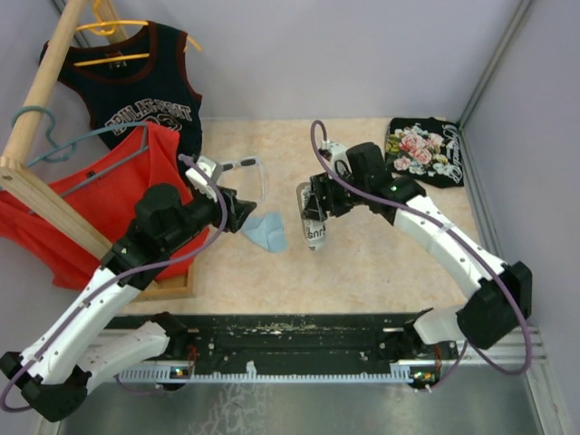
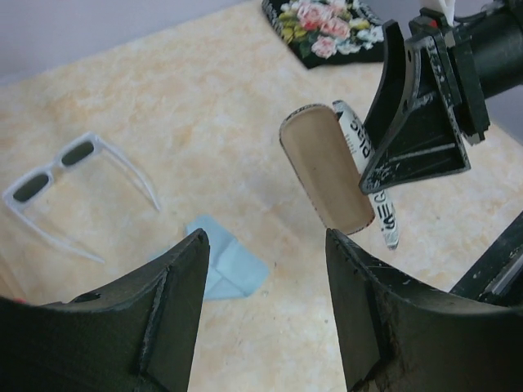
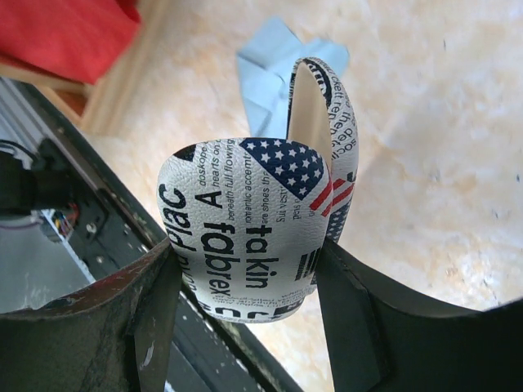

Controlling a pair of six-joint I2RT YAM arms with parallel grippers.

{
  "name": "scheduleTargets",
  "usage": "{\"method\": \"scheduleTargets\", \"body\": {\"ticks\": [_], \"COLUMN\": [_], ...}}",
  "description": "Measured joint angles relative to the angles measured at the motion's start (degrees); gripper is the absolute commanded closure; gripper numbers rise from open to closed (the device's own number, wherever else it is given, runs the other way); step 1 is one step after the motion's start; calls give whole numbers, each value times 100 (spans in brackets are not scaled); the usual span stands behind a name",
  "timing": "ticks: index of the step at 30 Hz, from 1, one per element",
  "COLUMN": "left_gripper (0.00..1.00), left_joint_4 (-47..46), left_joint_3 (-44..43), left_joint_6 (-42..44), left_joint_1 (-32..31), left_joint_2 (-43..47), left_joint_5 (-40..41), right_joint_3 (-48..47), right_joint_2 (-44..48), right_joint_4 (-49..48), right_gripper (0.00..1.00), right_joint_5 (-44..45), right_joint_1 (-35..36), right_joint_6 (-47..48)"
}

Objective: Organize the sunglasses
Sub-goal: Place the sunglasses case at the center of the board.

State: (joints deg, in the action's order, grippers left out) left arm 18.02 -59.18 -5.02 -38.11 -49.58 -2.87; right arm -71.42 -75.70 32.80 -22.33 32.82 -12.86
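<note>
With the right gripper [image 1: 317, 207] clamped on the open case [image 2: 323, 171], the left gripper [image 2: 263, 245], jaws apart and empty, should grasp the sunglasses [image 2: 61, 175] left of the case by their bridge.

Right wrist view. The right gripper [image 3: 245, 260] clamps a printed case [image 3: 237, 204] between its two dark fingers [image 3: 139, 327]. The case bears stars, stripes and newsprint lettering; its lid [image 3: 309, 106] stands open, showing a tan lining. Behind it, a light-blue cloth [image 3: 265, 65] lies on the mottled table [image 3: 433, 122]. A red garment [image 3: 65, 33] is at upper left.
</note>
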Motion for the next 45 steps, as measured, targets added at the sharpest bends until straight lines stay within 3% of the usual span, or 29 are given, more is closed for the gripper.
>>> {"method": "scheduleTargets", "body": {"ticks": [8, 16, 29, 38, 45], "left_gripper": [35, 38, 41, 50, 65], "left_joint_4": [-50, -1143, -2798, -3515, -3738], "left_joint_3": [1128, 2210, 1676, 1355, 1287], "left_joint_6": [-772, -1711, -1941, -1932, -1853], "left_joint_1": [0, 0, 0, -52, -81], "left_joint_2": [175, -643, -3650, -4623, -4918], "left_joint_5": [372, 184, -721, -966, -975], "right_joint_3": [22, 1043, 1891, 1939, 1980], "right_joint_2": [-968, -1311, -1683, -1838, -1897], "right_joint_4": [326, -1054, -2647, -3082, -3228], "right_gripper": [100, 100, 98, 97, 96], "right_joint_5": [-612, -1506, -2175, -2367, -2468], "right_joint_1": [-623, -1150, -1325, -1386, -1388], "right_joint_6": [330, -326, -1276, -1484, -1591]}}
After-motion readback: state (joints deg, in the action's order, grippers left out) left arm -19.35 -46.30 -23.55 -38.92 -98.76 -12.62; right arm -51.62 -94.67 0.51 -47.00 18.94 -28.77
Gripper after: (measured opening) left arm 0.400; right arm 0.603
